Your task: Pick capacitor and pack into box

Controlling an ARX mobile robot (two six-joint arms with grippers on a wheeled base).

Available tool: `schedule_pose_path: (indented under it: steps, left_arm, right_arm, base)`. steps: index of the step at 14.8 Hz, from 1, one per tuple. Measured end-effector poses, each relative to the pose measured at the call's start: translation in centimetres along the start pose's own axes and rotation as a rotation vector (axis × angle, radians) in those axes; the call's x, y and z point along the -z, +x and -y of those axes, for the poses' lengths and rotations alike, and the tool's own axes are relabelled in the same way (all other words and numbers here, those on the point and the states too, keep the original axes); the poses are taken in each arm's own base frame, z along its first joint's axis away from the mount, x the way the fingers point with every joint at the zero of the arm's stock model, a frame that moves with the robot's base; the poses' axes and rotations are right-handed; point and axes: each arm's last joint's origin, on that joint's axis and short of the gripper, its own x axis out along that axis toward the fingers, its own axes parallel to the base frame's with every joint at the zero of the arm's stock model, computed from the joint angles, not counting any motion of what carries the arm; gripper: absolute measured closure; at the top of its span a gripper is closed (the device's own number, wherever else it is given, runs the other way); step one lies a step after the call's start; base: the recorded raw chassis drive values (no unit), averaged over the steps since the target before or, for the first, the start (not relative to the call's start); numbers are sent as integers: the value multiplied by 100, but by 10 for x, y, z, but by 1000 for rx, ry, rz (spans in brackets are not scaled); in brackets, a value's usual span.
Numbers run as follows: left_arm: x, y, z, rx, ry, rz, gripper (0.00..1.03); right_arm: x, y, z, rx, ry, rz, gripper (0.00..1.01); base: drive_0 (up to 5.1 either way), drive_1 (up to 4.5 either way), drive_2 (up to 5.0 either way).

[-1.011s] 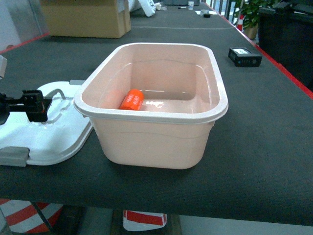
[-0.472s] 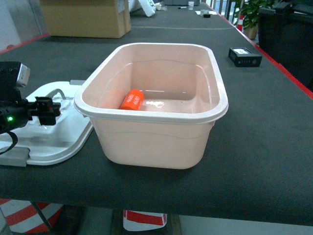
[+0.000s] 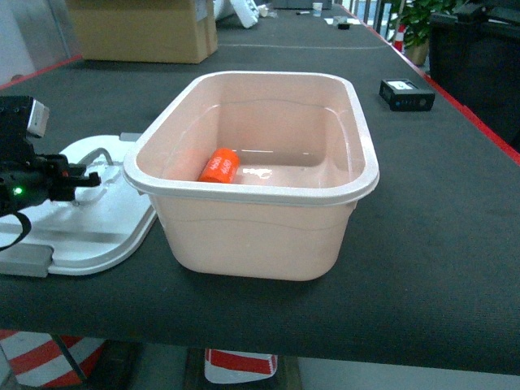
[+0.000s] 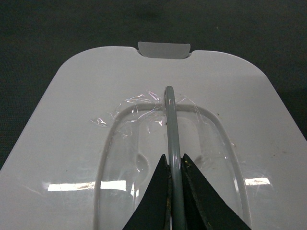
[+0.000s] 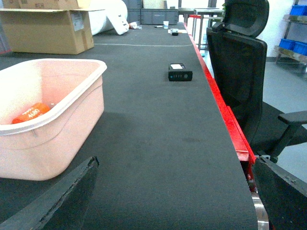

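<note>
The peach-pink box point(image 3: 252, 236) stands open mid-table, with an orange capacitor point(image 3: 219, 166) lying on its floor at the left. The right wrist view also shows the box point(image 5: 57, 124) and the capacitor point(image 5: 32, 113). The white lid point(image 3: 89, 236) lies flat on the table to the left of the box. My left gripper point(image 3: 91, 177) is over the lid. In the left wrist view, my left gripper point(image 4: 175, 160) is shut on the lid's raised grey handle point(image 4: 169, 120). My right gripper point(image 5: 175, 191) is open and holds nothing, above bare mat to the right of the box.
A small black device point(image 3: 406, 93) sits at the back right of the table. A brown cardboard carton point(image 3: 142, 28) stands at the back left. The table's red edge point(image 5: 230, 120) runs along the right, with a black office chair point(image 5: 237, 62) beyond it.
My left gripper has shifted slightly right over the lid and its jaws have shut on the grey handle. The box and the capacitor have not moved.
</note>
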Motion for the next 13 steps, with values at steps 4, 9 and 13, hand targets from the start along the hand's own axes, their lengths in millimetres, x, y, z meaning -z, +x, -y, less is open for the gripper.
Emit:
schedule_pose_path:
  steps: [4,9,13]
  left_arm:
    - [-30,-18,-3,-62,-26,4,101]
    - [-191,-130,106,-108,-75,272,101]
    - [-170,-107,190,-10,-59,183,101]
  right_arm:
    - [0,0,0,0,0,0,3]
    - [0,0,0,0,0,0,3]
    - [0,0,0,0,0,0,3]
  base:
    - [0,0,0]
    - [0,0,0]
    - [0,0,0]
